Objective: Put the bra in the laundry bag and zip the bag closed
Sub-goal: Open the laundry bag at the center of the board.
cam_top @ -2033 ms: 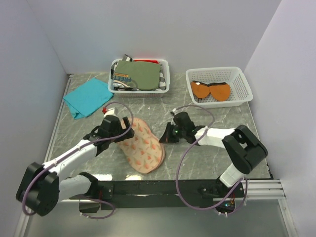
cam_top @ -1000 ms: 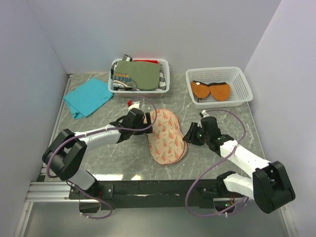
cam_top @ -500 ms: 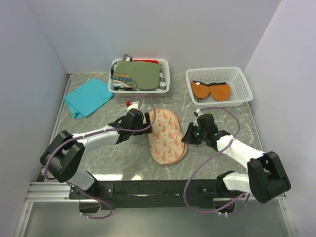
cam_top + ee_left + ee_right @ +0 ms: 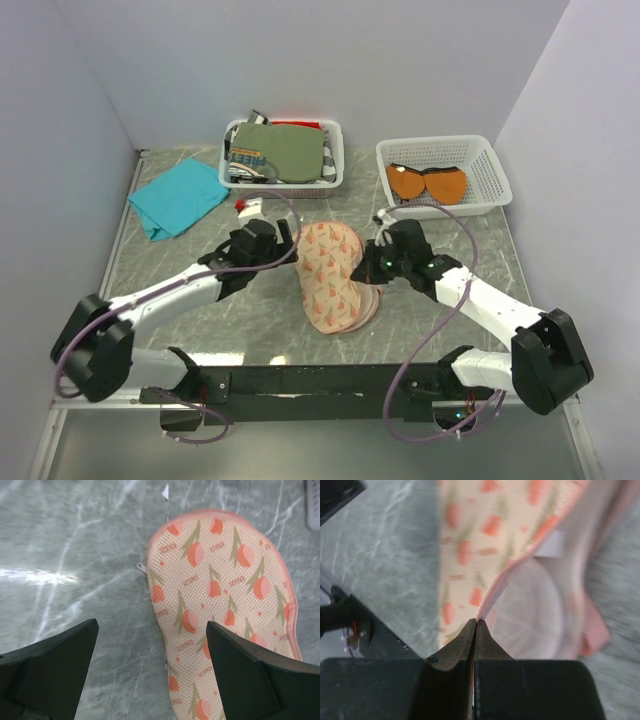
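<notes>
R gripper (image 4: 476,623) shut on laundry bag (image 4: 335,280) lid edge, mid-table; L gripper (image 4: 151,625) open beside bag. Bra (image 4: 427,183) sits in basket (image 4: 496,172), far-right corner.

table: grey marble-patterned table (image 4: 200,320) | far left: teal cloth (image 4: 178,196) lying flat, slightly rumpled | far centre: white plastic mesh basket (image 4: 337,165) holding olive-green folded garment (image 4: 290,152), striped fabric (image 4: 245,160) at its left | far right: second white mesh basket (image 4: 490,165)
</notes>
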Robot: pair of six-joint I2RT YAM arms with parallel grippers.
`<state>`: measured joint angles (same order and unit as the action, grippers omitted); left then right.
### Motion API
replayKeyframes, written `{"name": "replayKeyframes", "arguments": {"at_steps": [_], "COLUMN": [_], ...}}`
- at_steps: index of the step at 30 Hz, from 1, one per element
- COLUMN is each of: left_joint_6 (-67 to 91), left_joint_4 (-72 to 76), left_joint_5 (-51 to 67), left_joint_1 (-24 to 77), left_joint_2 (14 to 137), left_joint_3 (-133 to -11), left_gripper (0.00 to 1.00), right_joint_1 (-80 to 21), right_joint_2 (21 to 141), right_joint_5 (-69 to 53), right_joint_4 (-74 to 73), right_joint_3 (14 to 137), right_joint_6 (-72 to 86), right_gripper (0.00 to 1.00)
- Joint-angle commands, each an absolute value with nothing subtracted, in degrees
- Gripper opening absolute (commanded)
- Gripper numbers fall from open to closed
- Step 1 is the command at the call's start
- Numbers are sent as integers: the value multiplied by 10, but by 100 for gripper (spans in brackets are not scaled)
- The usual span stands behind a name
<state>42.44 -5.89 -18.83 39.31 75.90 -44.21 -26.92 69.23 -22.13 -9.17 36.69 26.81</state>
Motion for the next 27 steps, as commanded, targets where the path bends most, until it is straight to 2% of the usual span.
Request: {"name": "replayKeyframes", "arguments": {"at_steps": [1,5,12,17,21,22,23,27], "left_joint_6": [450,474,497,511,516,517,517,514], "left_joint_4": [-94,-141,-207,-260,-304,-309,-314,-326], "left_joint_5": [-257,-308,-368,-384,-391,-395,-399,-409], "left_joint_1": [393,392,393,392,392,392,392,392], "left_joint_2": [669,592,426,376,352,346,341,309], "left_joint_3": [-430,-424,-396,-397,-415,-419,-423,-434], "left_gripper": [96,96,96,96,96,96,96,96], "right_joint_1": [-351,-409,-490,-528,-549,-550,-551,-551], "right_joint_2": [690,737,891,972,1015,1019,1023,993], "right_joint_5": [-222,-228,-225,-241,-261,-268,-272,-279], "right_joint_4": [-105,-102,-120,-122,-105,-100,-100,-68], "right_joint_3": [459,516,643,718,766,771,776,752], "right_joint_6": [257,267,271,279,287,296,298,305], "right_gripper": [1,3,5,7,12,15,34,45]}}
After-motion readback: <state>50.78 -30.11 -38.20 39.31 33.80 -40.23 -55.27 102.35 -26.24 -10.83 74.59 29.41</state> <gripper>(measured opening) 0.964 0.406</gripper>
